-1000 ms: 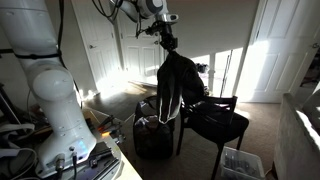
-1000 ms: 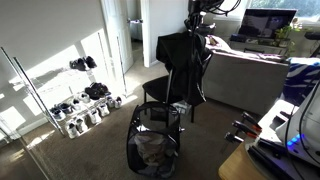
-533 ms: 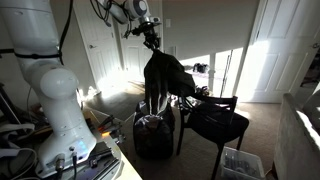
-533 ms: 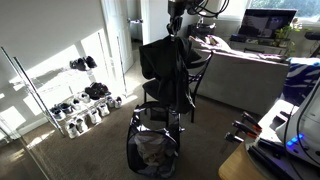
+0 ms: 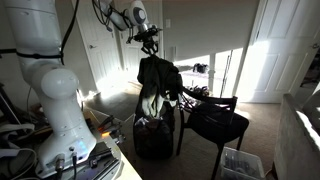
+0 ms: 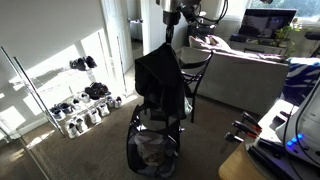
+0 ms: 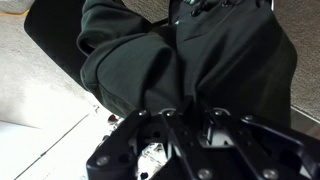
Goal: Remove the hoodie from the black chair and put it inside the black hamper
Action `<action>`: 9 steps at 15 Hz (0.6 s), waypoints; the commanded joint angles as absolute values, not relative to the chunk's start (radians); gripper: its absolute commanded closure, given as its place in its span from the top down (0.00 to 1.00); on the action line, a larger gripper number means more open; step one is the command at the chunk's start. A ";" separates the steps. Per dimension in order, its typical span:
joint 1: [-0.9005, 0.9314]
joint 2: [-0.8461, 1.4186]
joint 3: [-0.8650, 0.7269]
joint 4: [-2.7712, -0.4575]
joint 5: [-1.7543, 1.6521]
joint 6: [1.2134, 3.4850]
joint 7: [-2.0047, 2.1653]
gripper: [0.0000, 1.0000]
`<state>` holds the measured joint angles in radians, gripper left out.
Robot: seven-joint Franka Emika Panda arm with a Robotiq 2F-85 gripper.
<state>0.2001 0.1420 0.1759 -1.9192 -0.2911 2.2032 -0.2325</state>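
One hoodie (image 5: 157,88) hangs pinched in the tool (image 5: 150,46), held high beside the chair (image 5: 216,122) so its limp length can drop into the hamper (image 5: 152,138) below.

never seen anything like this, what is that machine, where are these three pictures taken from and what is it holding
It is a white robot arm steered by a person. Two pictures come from cameras standing in the room; the third looks out from the arm's wrist. Its pincer is shut on a limp near-black hoodie, which hangs in the air roughly above a round, dark, soft-sided hamper on the carpet. Beside that stands a thin-legged black chair. The wrist view is mostly filled by the hoodie's cloth.
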 commanded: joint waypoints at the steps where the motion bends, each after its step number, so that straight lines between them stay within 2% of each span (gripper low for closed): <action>1: 0.198 0.149 0.177 -1.922 -0.292 2.200 -0.242 0.09; 7: 0.196 0.158 0.174 -1.926 -0.293 2.202 -0.251 0.09; 8: 0.196 0.158 0.174 -1.926 -0.293 2.202 -0.251 0.03; 9: 0.200 0.165 0.180 -1.910 -0.304 2.207 -0.277 0.03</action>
<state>0.1978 0.1586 0.1715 -1.9284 -0.2923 2.2048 -0.2515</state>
